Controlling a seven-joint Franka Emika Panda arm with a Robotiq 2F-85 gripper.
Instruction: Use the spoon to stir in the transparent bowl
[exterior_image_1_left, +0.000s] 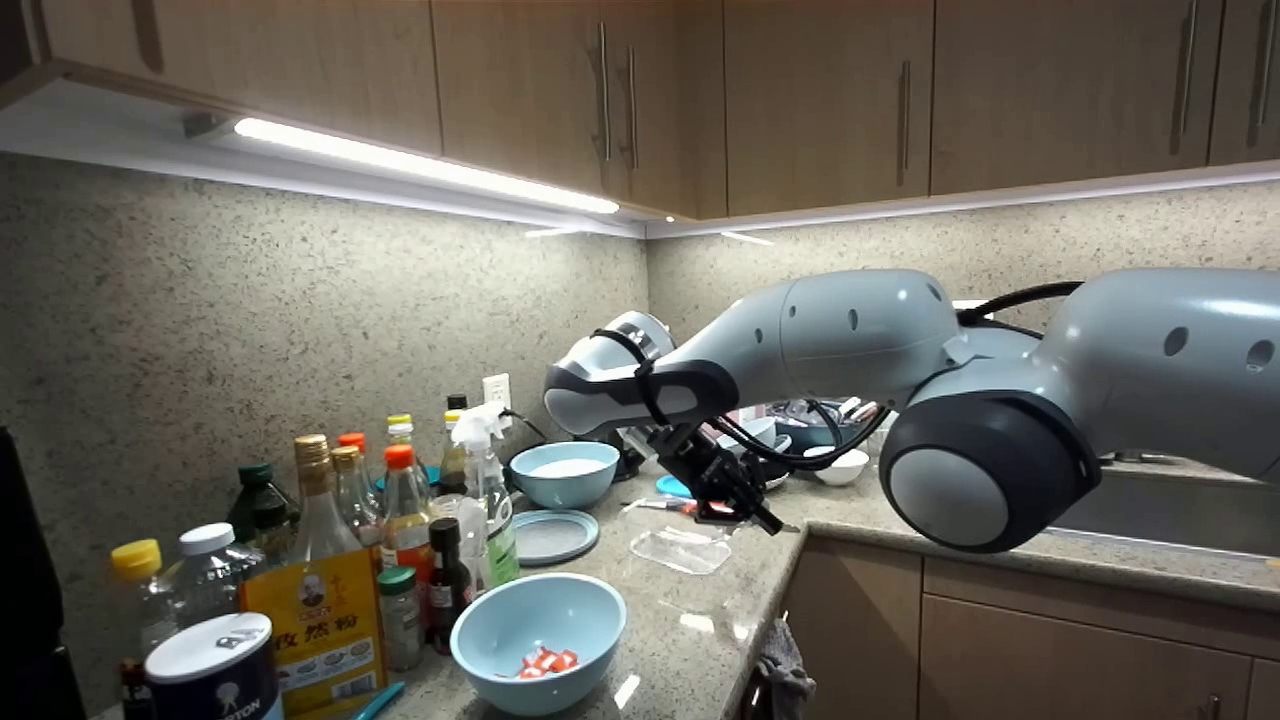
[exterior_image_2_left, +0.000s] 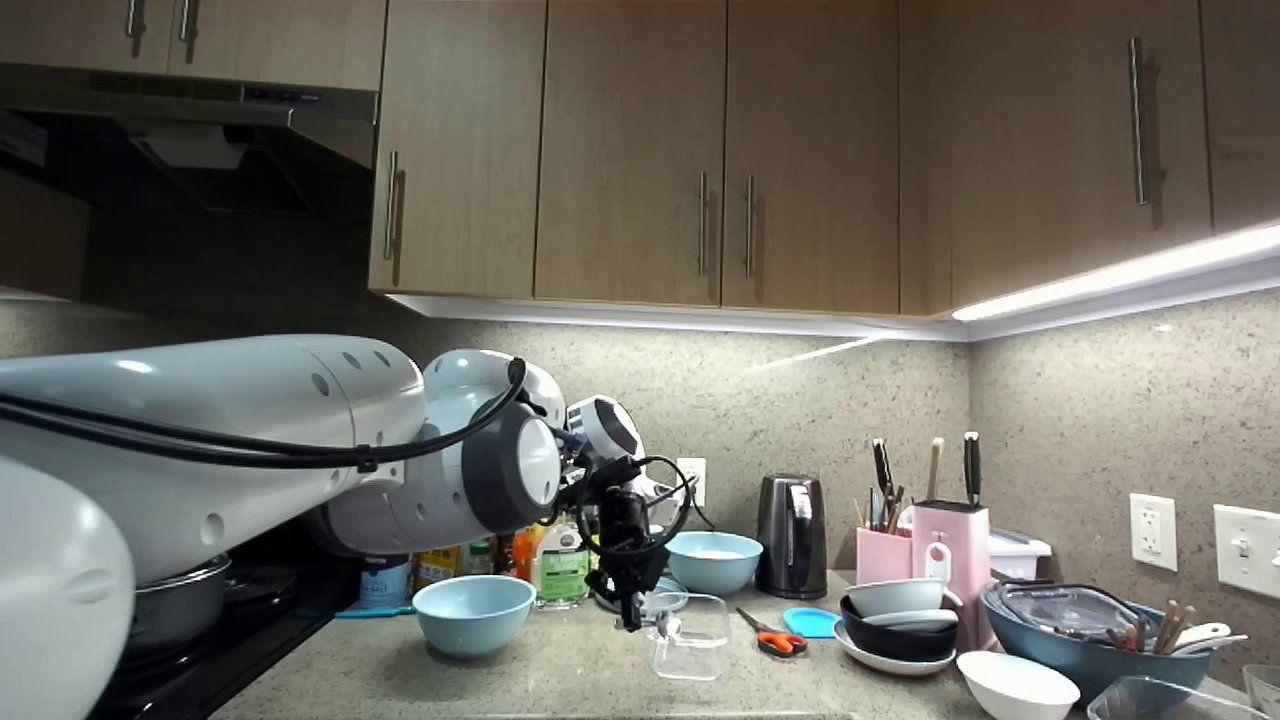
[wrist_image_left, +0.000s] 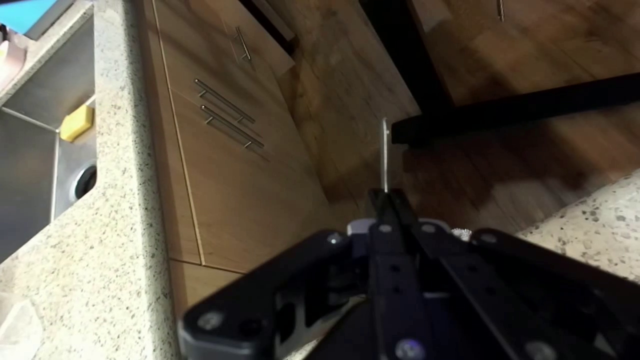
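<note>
Speckled worktop (exterior_image_2_left: 520, 690) in kitchen corner is being lit from beneath wooden cabinets (exterior_image_1_left: 820, 100). Spoon (wrist_image_left: 384, 155), judged so from thin pale strip in wrist view, is being gripped by clenched gripper (wrist_image_left: 385, 192), aimed toward floor (wrist_image_left: 340, 105) past inner corner of worktop's front edge. Transparent bowl (exterior_image_2_left: 700, 650), apparently squarish clear container, is being supported near that corner. Spoon is apparently being held still, stirring most likely already done. Being called for next: spoon released from gripper.
</note>
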